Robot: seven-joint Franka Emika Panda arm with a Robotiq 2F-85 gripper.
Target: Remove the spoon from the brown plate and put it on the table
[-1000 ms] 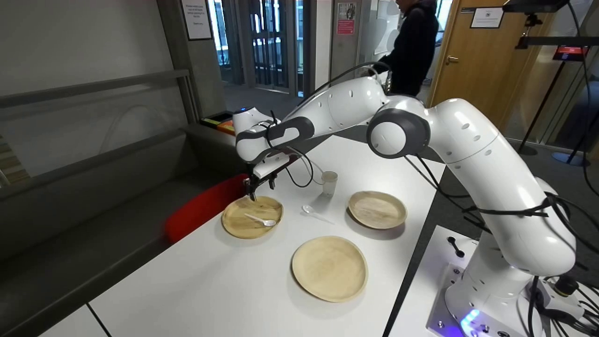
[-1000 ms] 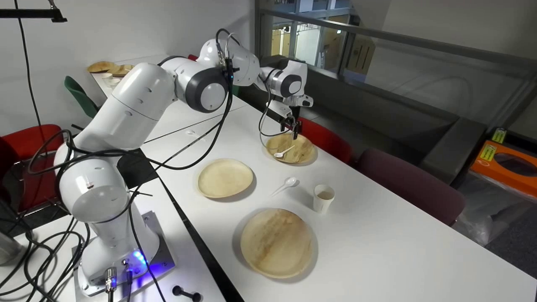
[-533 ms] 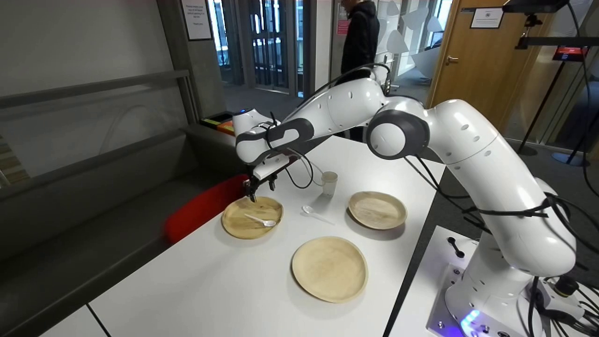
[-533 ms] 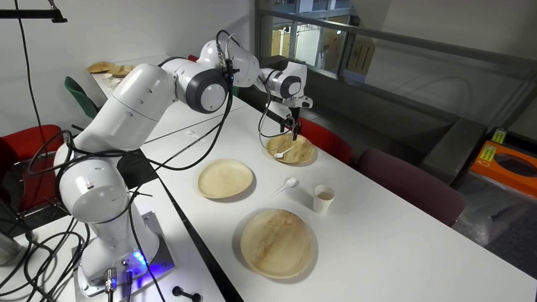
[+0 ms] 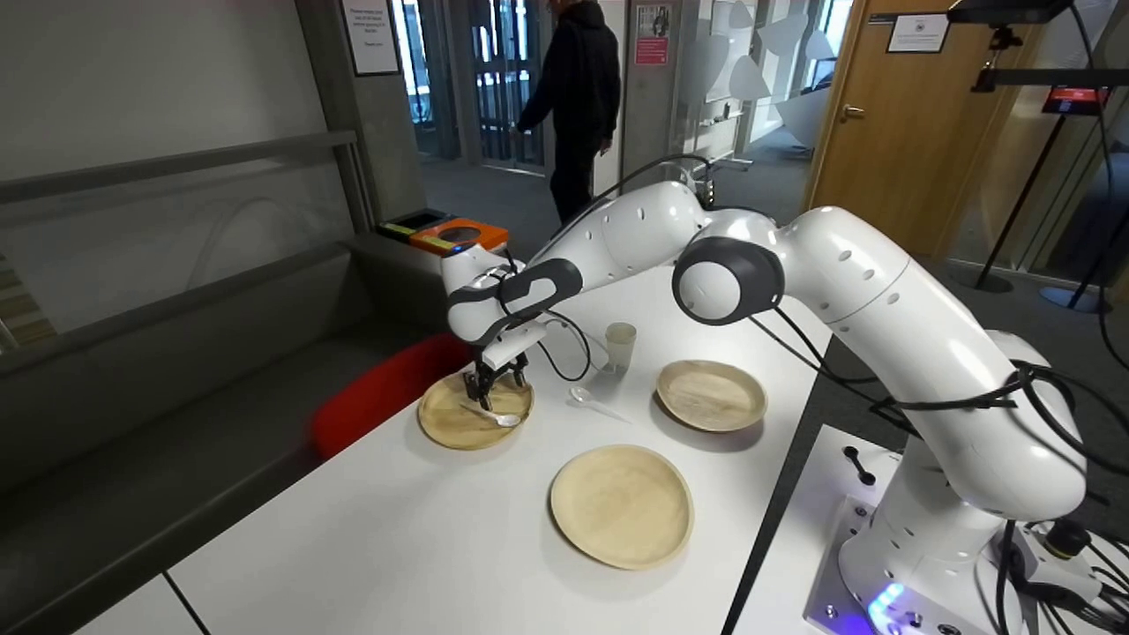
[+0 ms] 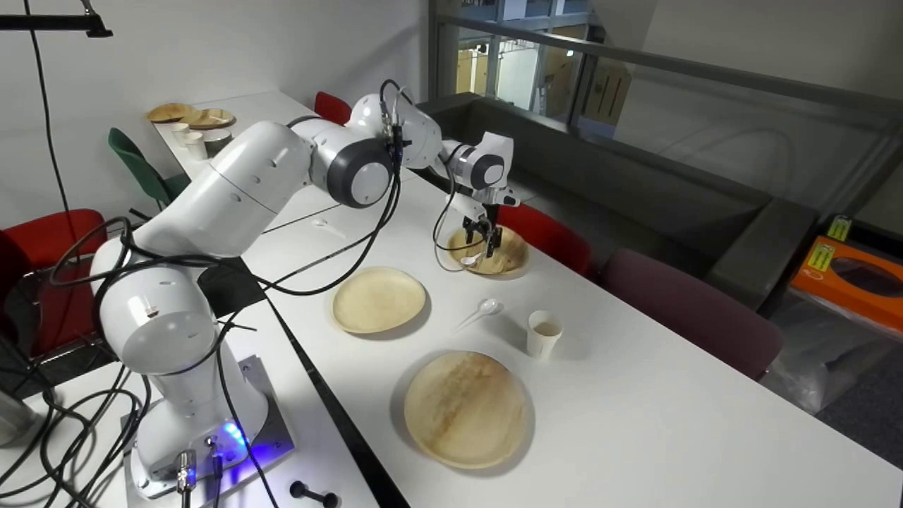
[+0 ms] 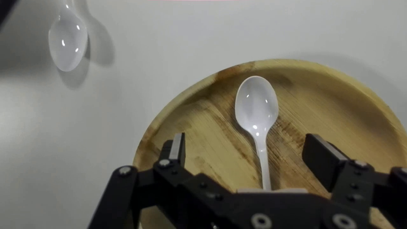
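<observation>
One gripper (image 7: 244, 151), two fingers (image 7: 321, 162) wide apart, straddles one spoon (image 7: 257, 105) on the brown plate (image 7: 343, 108), two other plates (image 5: 622, 507) nearby

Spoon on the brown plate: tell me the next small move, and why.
I'd probably lower the gripper a touch, jaws open. In the wrist view its fingers stand on either side of the spoon, with a gap on each side, and the spoon lies on the brown plate. Their height above it is hard to tell, so a small descent seems wiser than closing yet.
</observation>
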